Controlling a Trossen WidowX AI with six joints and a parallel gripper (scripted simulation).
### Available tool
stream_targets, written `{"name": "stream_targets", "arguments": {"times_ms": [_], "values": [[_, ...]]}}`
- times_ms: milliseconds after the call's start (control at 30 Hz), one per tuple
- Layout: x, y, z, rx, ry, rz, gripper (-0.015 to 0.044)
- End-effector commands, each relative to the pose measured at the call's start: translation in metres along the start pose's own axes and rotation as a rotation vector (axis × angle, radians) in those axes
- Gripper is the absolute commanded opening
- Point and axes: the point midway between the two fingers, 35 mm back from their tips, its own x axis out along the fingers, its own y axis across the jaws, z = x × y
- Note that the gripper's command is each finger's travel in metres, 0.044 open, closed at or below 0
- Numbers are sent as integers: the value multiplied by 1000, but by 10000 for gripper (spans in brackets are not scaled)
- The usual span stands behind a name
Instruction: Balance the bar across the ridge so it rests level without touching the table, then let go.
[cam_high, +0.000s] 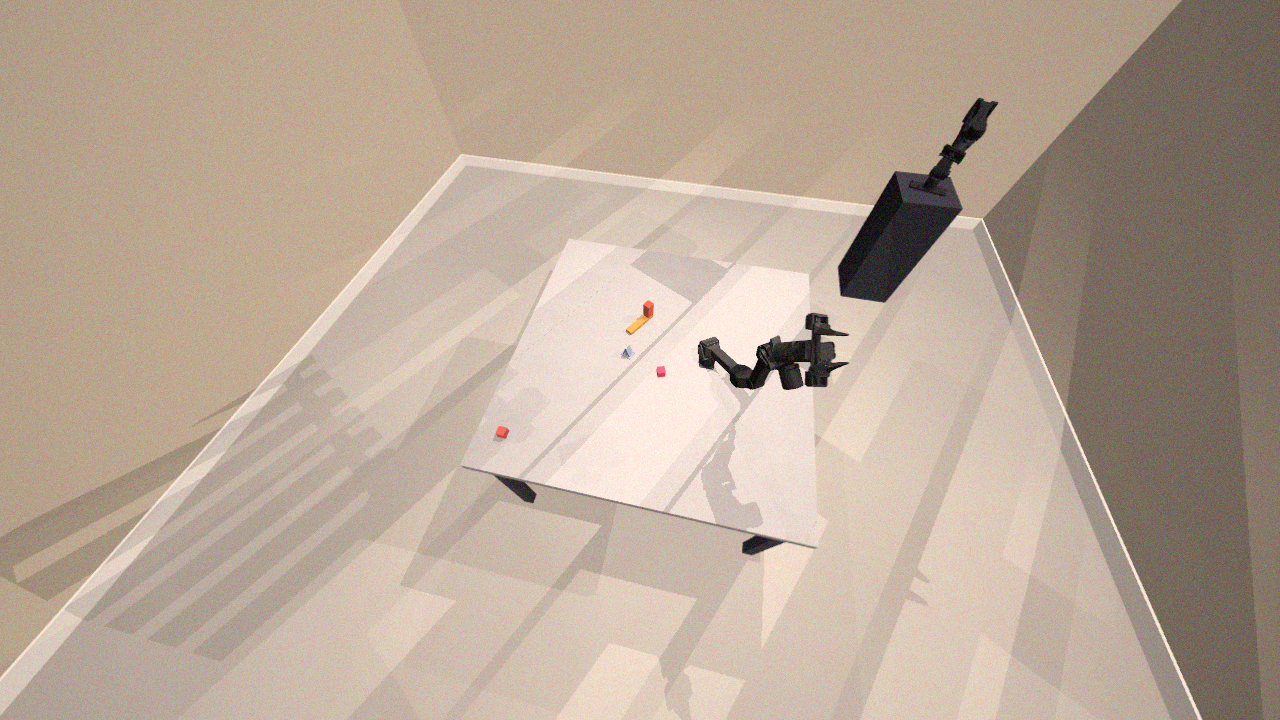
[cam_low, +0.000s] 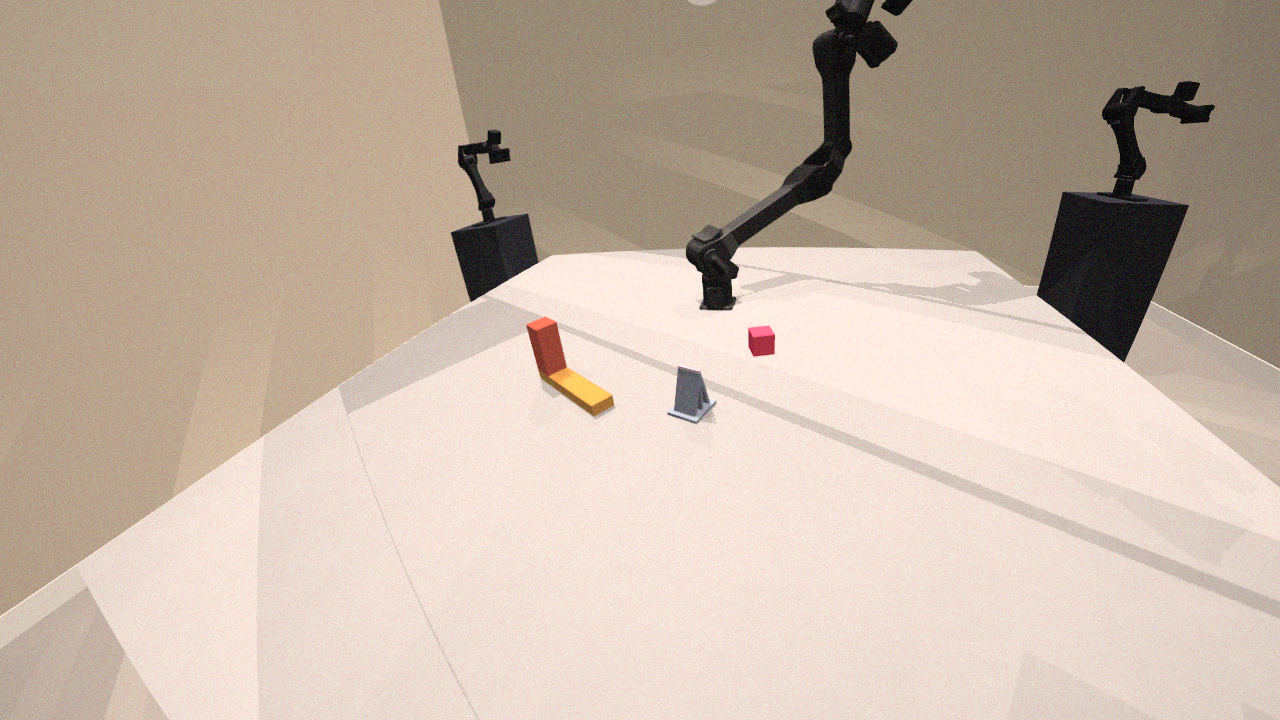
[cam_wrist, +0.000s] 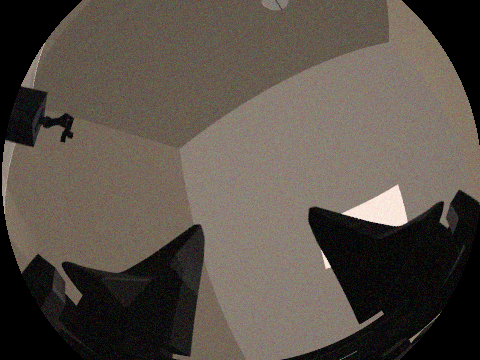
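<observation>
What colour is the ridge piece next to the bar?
The ridge is grey-blue, a small wedge on a pale base. The exterior view shows it best.

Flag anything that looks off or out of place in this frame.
The arm is reared high above its base, its gripper open and empty, pointing away from the table toward the walls. The orange bar lies flat with one end against an upright red-orange block, apart from the grey ridge. Nothing is toppled or damaged.
</observation>
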Motion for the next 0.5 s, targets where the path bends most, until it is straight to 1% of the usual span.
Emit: {"name": "stream_targets", "arguments": {"times_ms": [0,233,467], "values": [[-4,-53,-9,-90,54,-126,315],[-16,-128,-30,-247,160,-289,315],[-44,-207,-57,-393,314,-430,315]]}}
